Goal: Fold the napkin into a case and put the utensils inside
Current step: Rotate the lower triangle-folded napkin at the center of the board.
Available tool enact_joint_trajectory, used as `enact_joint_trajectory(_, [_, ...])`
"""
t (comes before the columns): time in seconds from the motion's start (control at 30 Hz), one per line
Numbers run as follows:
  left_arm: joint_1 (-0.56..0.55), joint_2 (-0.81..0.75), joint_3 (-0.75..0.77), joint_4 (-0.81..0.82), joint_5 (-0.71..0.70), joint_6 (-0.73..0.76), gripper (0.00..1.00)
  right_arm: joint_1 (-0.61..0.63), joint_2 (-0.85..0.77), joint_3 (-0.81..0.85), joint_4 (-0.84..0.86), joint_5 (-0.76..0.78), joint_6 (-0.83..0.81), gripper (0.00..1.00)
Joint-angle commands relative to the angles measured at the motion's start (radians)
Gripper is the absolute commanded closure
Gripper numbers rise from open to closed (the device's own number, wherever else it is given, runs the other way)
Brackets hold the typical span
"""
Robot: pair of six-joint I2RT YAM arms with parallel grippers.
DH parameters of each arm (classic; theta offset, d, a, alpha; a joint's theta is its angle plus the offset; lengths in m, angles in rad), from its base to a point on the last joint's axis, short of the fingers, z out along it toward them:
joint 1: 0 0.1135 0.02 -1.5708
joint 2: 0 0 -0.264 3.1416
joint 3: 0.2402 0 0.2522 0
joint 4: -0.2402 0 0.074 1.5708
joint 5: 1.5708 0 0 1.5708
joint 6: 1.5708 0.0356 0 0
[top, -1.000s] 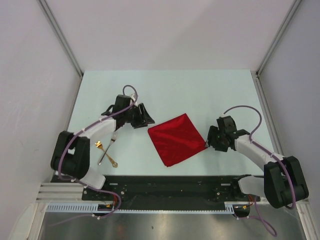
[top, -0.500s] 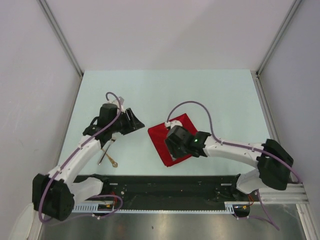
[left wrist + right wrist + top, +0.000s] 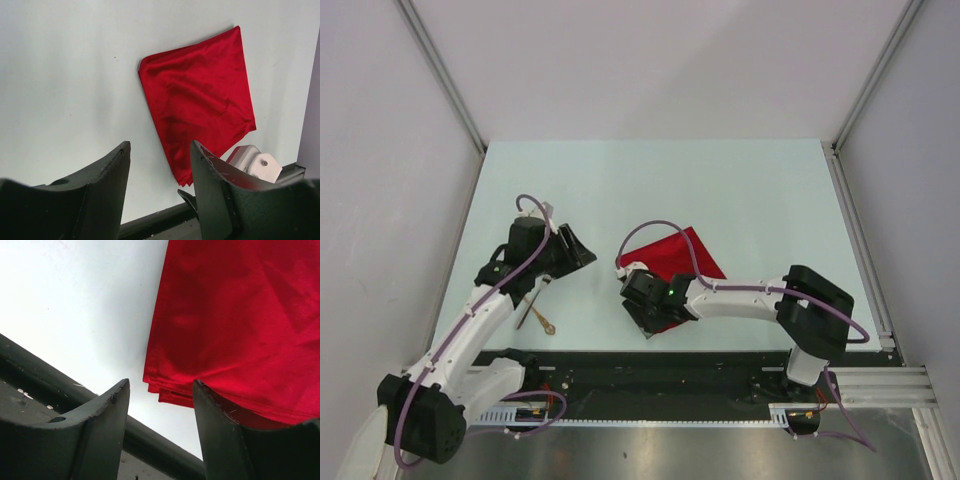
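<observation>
So, the napkin [image 3: 682,254] sits flat around the middle of the table [image 3: 740,180], a bit closer to the near edge, turned like a diamond with one corner pointing at that edge. The right wrist cam shows that near corner [image 3: 235,315] is several stacked layers, so it's folded over at least once, w/ a few soft wrinkles on top. The right gripper [image 3: 645,315] hangs over the napkin's near-left side, fingers spread apart w/ nothing between them. In its own cam [image 3: 160,385] the layered corner shows right in the gap, but can't tell if the tips touch the cloth or the table. The right arm comes in from the near-right corner and covers part of the red from above. The left gripper [image 3: 582,250] is over bare table to the left of the napkin, well apart from it and pointing its way, also spread wide and holding nothing [image 3: 160,145]. The utensils [image 3: 536,308] lie toward the near-left corner, partly tucked under the left arm, gold and silver, well apart from the napkin; can't make out how many pieces there are.
</observation>
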Motion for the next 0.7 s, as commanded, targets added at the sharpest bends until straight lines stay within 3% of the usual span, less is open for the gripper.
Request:
enact_joint_trajectory(0.0, [0.013, 0.006, -0.008, 0.018, 0.020, -0.017, 0.44, 0.013, 0.026, 0.030, 0.028, -0.010, -0.028, 0.41])
enact_joint_trajectory(0.3, [0.016, 0.020, -0.005, 0.020, 0.034, -0.012, 0.44, 0.031, 0.064, 0.009, 0.030, 0.010, -0.039, 0.41])
enact_joint_trajectory(0.67, [0.022, 0.047, 0.001, 0.037, 0.052, -0.014, 0.44, 0.044, 0.080, -0.043, 0.031, 0.070, -0.030, 0.60])
